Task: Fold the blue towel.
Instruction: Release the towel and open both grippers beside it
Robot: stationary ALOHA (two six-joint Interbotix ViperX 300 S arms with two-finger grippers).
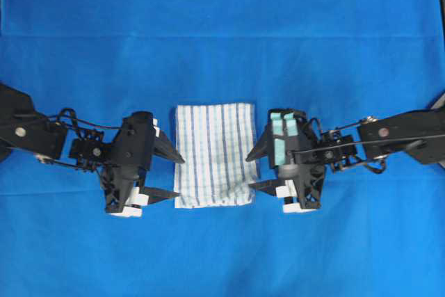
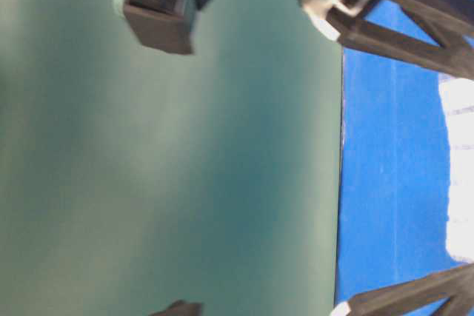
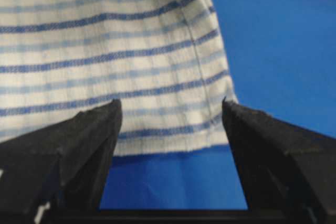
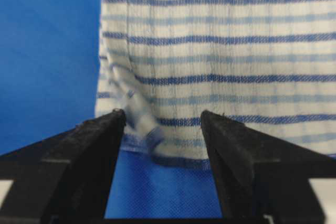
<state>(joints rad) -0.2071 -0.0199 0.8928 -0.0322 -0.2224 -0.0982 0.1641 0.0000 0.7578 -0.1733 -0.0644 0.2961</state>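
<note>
One blue towel (image 1: 214,154), white with thin blue stripes, lies folded into a compact rectangle at the middle of the blue table covering (image 1: 222,26); its near right corner looks rumpled in the right wrist view. Left gripper (image 1: 171,176) sits just beside the towel's left edge, jaws spread wide, holding nothing. Right gripper (image 1: 254,172) sits just beside the right edge, jaws likewise wide and empty. Covering shows faint crease lines. Table-level view shows a plain green backdrop (image 2: 170,168) behind the table edge.
</note>
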